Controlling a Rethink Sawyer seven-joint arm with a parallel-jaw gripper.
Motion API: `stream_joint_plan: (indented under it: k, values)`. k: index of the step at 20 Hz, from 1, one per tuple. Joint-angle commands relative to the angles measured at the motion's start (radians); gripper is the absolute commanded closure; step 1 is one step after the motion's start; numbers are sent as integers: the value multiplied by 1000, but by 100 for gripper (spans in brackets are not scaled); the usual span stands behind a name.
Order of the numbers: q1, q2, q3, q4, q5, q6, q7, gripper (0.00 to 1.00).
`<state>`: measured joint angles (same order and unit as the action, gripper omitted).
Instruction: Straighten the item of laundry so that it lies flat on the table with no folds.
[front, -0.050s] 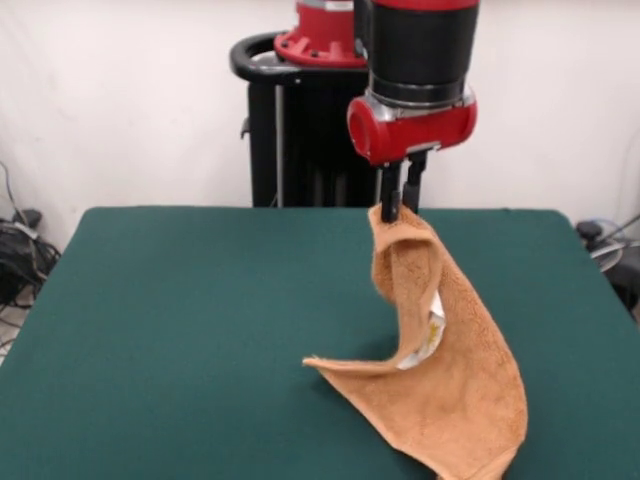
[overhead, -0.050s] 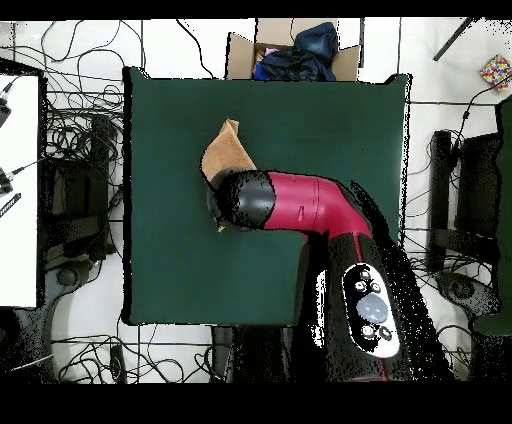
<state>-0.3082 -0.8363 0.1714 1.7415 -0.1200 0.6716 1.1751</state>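
Orange-tan terry towel (front, -0.050s: 450, 400) hangs from the pincer (front, -0.050s: 401, 203), pinched at one corner. We see the two black fingers (front, -0.050s: 391, 195) close together, clamped on the top of the cloth. The arm (front, -0.050s: 420, 60) comes straight down, its black-and-red wrist vertical, the red housing right above the fingers.

From the grip point the towel drops in a curled, folded drape. Its lower part rests on the dark green tabletop (front, -0.050s: 180, 330), spreading toward the near edge on the right of the front view. One pointed corner lies flat, sticking out to the left. A small white tag (front, -0.050s: 430, 335) shows inside the fold, about mid-height. So: not flat, partly lifted, partly on the tabletop.

In the overhead view the arm (overhead, -0.050s: 300, 205) reaches across the tabletop (overhead, -0.050s: 170, 250), and its black end cap covers the pincer. Only a tan patch of towel (overhead, -0.050s: 228, 155) shows past it, toward the far edge. We also see a cardboard box (overhead, -0.050s: 290, 50) with dark cloth beyond the tabletop, and cables (overhead, -0.050s: 80, 130) on the floor around it.
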Motion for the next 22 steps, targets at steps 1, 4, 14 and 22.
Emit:
stream_joint_plan:
  k: [1,4,14,22]
  values:
    - [33,-47,-29,185,47,-39,263,100]
    - [72,-141,-53,191,84,75,284,100]
    - [97,-160,-63,-175,40,488,264,100]
    - [54,-16,8,-520,-41,721,150,100]
